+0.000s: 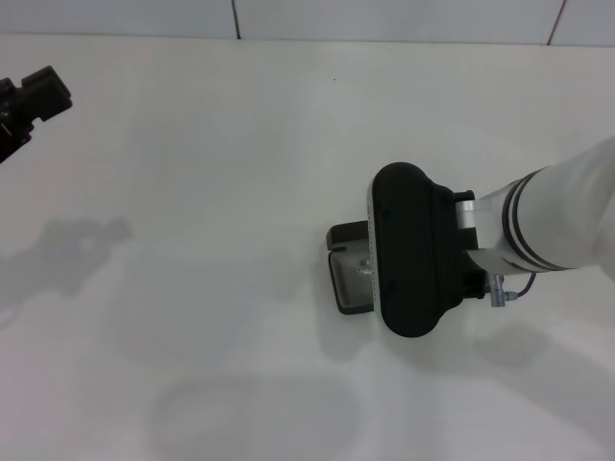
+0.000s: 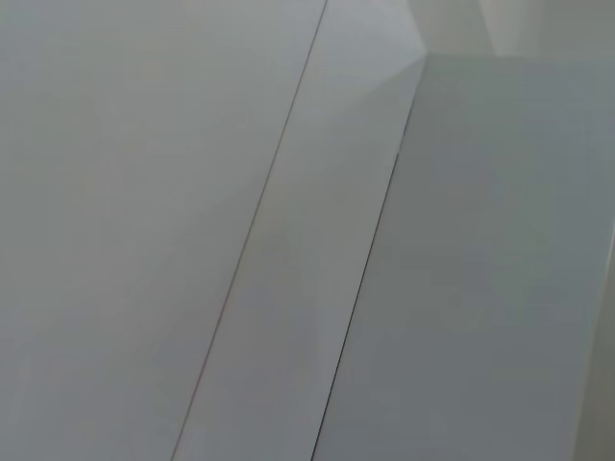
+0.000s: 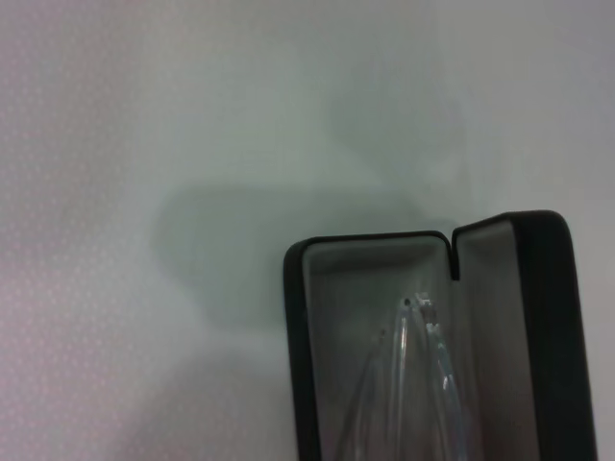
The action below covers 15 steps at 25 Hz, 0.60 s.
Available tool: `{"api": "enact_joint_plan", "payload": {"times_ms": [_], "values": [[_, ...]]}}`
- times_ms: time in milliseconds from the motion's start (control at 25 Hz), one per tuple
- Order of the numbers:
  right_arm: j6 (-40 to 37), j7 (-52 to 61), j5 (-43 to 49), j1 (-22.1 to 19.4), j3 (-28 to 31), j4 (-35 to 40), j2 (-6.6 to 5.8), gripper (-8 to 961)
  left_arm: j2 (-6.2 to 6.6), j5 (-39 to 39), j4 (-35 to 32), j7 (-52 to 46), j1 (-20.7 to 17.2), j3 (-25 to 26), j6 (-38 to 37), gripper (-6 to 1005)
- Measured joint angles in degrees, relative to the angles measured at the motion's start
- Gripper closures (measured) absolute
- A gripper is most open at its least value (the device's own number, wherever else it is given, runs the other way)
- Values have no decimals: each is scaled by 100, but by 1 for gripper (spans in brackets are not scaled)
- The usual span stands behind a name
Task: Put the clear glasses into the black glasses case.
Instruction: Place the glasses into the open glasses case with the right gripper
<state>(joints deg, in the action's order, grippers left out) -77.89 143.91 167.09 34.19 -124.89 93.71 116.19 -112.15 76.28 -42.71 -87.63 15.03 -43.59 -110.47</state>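
With the clear glasses (image 3: 418, 384) already lying inside the open black glasses case (image 3: 307, 365), the right gripper (image 1: 415, 252), hovering directly above that case with finger state impossible to tell, should release gently and lift straight up, while the left gripper (image 1: 34, 96) sits parked far from the case.

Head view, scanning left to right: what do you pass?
Left end effector at the far upper left edge → bare white table → open black case → right arm's dark wrist housing, covering the case's right part → white right forearm.
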Motion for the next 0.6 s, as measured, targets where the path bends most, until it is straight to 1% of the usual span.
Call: {"api": "enact_joint_plan", "payload": {"times_ms": [600], "values": [[13,-11,89,0,-68,-9,0,829,1,2,0,0,0,-1,0,904]]}}
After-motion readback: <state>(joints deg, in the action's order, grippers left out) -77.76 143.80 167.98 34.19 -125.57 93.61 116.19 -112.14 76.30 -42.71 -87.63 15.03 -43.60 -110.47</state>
